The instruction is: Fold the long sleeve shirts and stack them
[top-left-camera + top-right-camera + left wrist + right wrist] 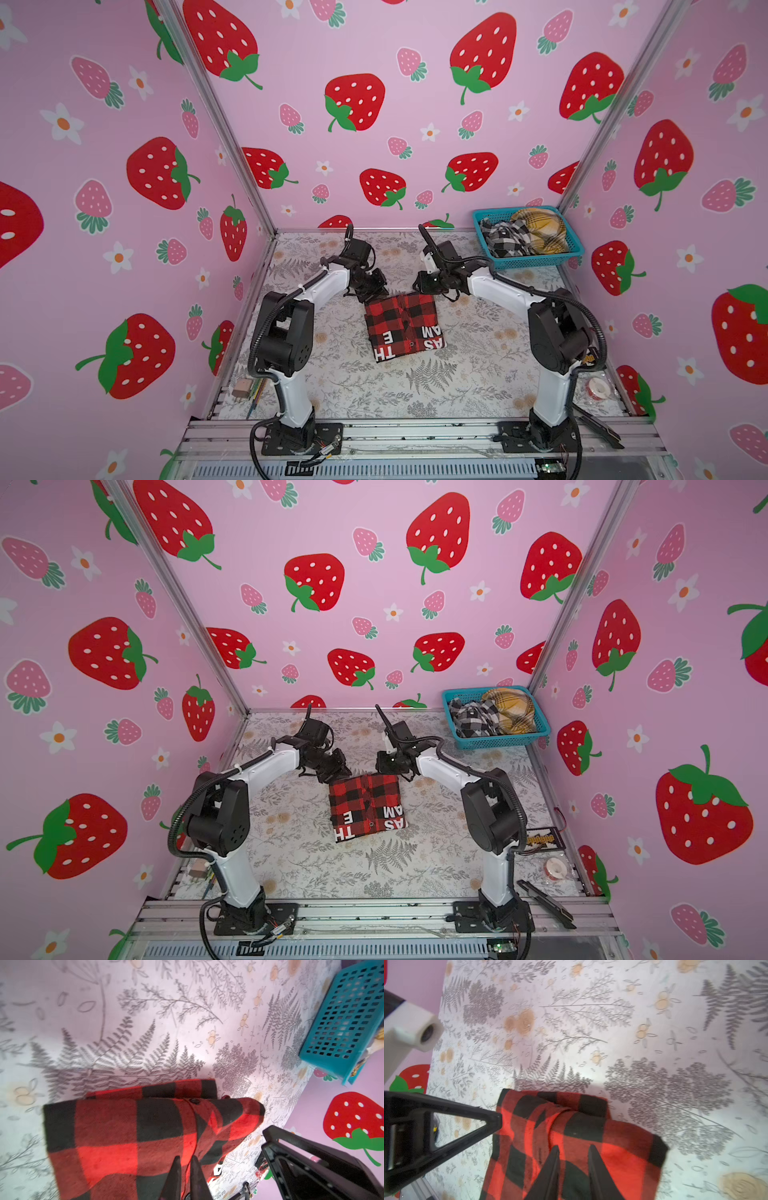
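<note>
**Left fingers (175,1174) a slit apart, right fingers (593,1161) wider, over the folded buffalo-check shirt (401,326)**

The left gripper (186,1157) hangs at the shirt's far left corner. Its dark tapered fingers show only a thin line of red cloth between them, and I cannot tell whether they nip the fabric. The right gripper (574,1147), at the far right corner, has its fingers clearly parted, with the check showing in the gap.

In both top views the shirt lies mid-table as a flat, rough square. It rests on a table cover (457,374) printed with grey ferns and pale orange blossoms. Pink walls (374,104) with big red strawberries and white flowers close in the left, back and right. Aluminium rails (415,432) cross the front, where both arm bases are bolted.

The shirt is soft, brushed-looking cloth in large red and black checks, with a dark button on its placket. The check along its near edge carries white block letters, upside down to the camera. In the far right corner, a teal plastic basket (536,262) with lattice walls holds a crumpled black-and-white plaid garment (503,241) and a yellow plaid garment (540,232).
</note>
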Tool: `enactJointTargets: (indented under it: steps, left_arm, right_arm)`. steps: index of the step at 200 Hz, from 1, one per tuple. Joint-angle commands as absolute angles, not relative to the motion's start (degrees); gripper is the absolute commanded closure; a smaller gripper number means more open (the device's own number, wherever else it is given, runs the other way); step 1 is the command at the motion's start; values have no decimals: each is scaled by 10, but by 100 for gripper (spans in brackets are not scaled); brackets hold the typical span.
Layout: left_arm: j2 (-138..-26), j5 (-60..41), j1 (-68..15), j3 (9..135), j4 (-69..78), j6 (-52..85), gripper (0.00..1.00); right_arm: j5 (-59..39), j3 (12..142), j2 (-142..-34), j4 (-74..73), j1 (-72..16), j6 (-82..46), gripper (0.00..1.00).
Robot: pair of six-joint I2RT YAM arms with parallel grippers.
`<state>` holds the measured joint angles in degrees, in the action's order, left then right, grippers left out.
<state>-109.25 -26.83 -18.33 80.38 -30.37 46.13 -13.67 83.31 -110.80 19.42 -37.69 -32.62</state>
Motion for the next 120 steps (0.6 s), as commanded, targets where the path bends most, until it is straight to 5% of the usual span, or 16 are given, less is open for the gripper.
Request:
enactJointTargets:
  steps: [1,63,120]
  left_arm:
    - [-1144,-273,-182,812,-314,466,88]
    - [-1188,-269,-155,763,-295,457,92]
    - [-1215,-291,-147,753,-292,424,93]
  right_arm:
    - [-140,831,-1138,203,-364,-310,75]
    - [-166,793,-1198,163,-359,-319,80]
    - [-178,668,-1125,107,-377,-354,81]
